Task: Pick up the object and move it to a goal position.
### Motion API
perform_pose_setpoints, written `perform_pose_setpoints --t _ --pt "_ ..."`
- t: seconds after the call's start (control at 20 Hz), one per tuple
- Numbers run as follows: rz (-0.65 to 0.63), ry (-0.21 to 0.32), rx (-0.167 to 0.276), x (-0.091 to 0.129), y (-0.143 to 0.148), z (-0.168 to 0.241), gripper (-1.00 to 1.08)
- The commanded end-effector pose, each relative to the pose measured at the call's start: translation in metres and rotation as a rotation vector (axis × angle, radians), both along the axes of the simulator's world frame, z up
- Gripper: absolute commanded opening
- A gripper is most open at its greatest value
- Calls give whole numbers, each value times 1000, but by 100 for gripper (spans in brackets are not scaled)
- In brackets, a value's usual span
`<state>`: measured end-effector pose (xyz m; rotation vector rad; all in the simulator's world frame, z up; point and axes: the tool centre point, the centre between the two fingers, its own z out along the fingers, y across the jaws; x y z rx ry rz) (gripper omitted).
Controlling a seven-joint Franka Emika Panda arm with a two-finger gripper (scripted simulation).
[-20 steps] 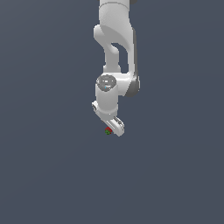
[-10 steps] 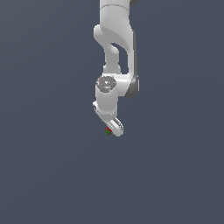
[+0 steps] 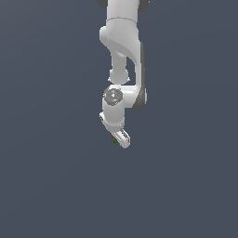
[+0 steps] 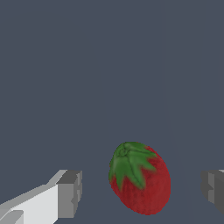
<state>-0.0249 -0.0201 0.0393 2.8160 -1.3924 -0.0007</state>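
We see the strawberry (image 4: pixel 141 177) lying between our gripper (image 4: pixel 144 192) fingers, clear of both pads, nearer neither decidedly; jaws stand wide apart, and its long axis tilts across the gap.

In the exterior view the strawberry (image 3: pixel 114 139) is mostly hidden by the hand (image 3: pixel 122 138); one finger (image 4: pixel 214 190) is cut off at the wrist view's edge.

- Both renders evenly lit, flat slate-grey background, no glare.
- Exterior view: white arm (image 3: pixel 123 51) bright on its left side, shaded grey along its right edge.
- Wrist view: sharp, no blur; low-resolution, blocky edges.
- No cast shadows visible on the background.
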Motion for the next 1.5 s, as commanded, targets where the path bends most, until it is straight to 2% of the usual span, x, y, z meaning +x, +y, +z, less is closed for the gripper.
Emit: perform_pose_setpoints --t 0.0,0.25,0.3,1.0,1.2,1.45 --pt "-1 0 0 0 0 -10 100" --pt "-1 0 0 1 0 -17 100" --pt "-1 0 0 1 0 -17 -100" --pt "-1 -1 0 3 6 -16 -100" --pt "-1 -1 0 9 23 -13 -100" --pt "-1 -1 0 22 60 -7 -100"
